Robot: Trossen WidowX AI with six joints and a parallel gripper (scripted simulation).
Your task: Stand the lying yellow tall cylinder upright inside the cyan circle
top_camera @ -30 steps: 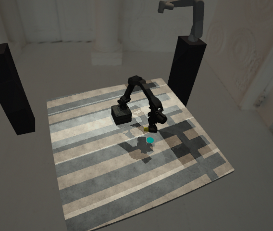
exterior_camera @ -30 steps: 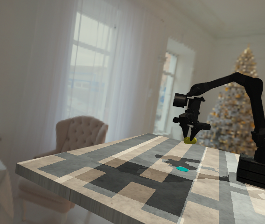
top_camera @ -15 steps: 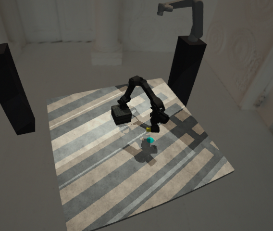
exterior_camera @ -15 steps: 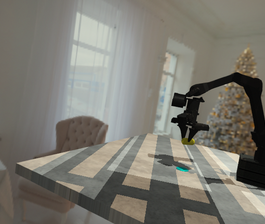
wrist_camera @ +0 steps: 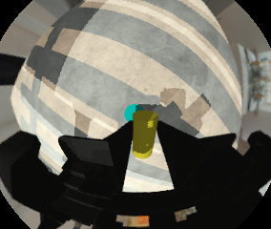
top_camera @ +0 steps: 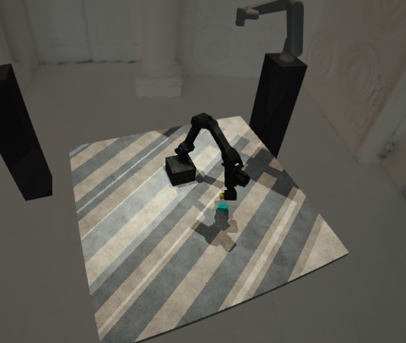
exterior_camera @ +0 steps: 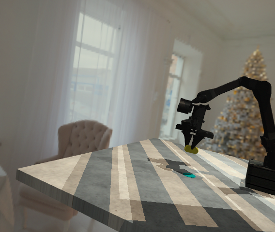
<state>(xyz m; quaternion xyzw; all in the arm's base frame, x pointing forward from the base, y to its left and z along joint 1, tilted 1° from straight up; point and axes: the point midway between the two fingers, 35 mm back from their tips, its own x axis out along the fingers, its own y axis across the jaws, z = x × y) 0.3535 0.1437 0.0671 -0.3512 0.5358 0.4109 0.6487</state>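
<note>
First speaker: Where is your hand (top_camera: pixel 226 195) (exterior_camera: pixel 189 147) (wrist_camera: pixel 145 124), for you who cannot see it? It hangs above the bench (top_camera: pixel 151 269) (exterior_camera: pixel 95 184) (wrist_camera: pixel 140 57), fingers pointing down, at the end of the black arm (top_camera: pixel 219 138) (exterior_camera: pixel 265 105).

Second speaker: And your hand is closed around the yellow cylinder (top_camera: pixel 221 196) (exterior_camera: pixel 191 149) (wrist_camera: pixel 145 135). The cylinder lies on its side between the fingertips, near level with a slight tilt, its ends reaching out past the fingers in the exterior view. You have it raised off the bench.

First speaker: Below your hand, flat on the bench, is the cyan circle (top_camera: pixel 222 207) (exterior_camera: pixel 190 175) (wrist_camera: pixel 132 113). Your cylinder is apart from it, with a gap of air between them. In the wrist view, the near end of the circle is partly covered by the cylinder, and a dark shadow meets its edge.

Second speaker: Around your hand, the bench carries broad grey and cream stripes, crossed by shadows. Well apart from the hand, at the arm's foot, you have a dark, boxy base (top_camera: pixel 179 179) (exterior_camera: pixel 265 183). Farther off, beyond the bench, the exterior view shows a tufted pink armchair (exterior_camera: pixel 84 135) and a blurred Christmas tree (exterior_camera: pixel 247 107) with golden ornaments.
</note>
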